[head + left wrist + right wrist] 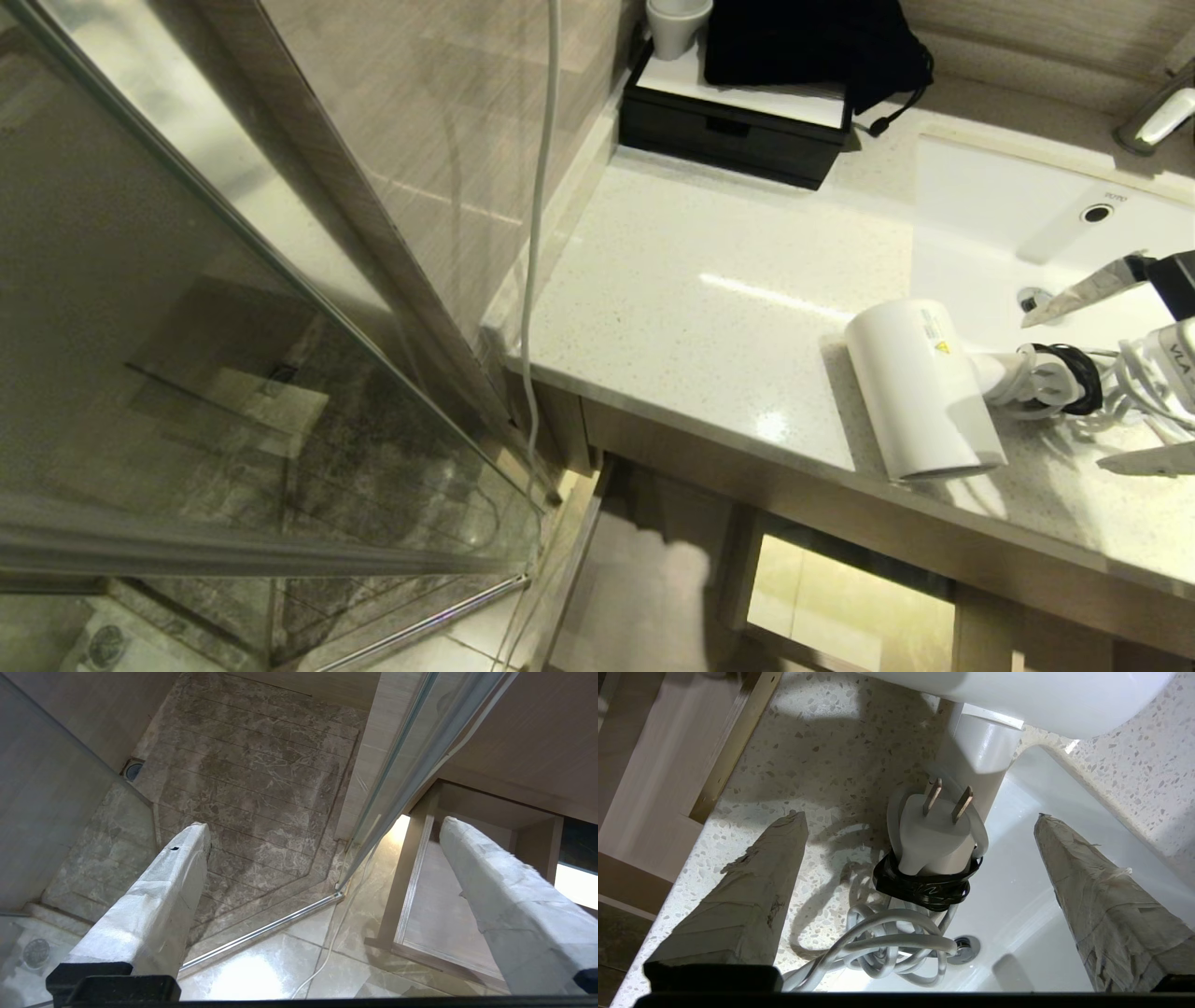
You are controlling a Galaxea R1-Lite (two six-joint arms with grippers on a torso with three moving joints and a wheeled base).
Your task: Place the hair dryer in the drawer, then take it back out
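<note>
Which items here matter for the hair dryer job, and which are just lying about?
Job: hair dryer with bundled cord on the counter; open right hand straddling its plug.
Lying about: black box, white cup, black bag, sink, shower glass.

L gripper (324, 828) over bathroom floor, fingers spread wide, nothing held.
Below: marble-look shower floor (252, 779) w/ round drain (133, 770); glass shower door (402, 779); white cord (327, 956) across glossy tiles; open wood vanity drawer (405, 877).
</note>
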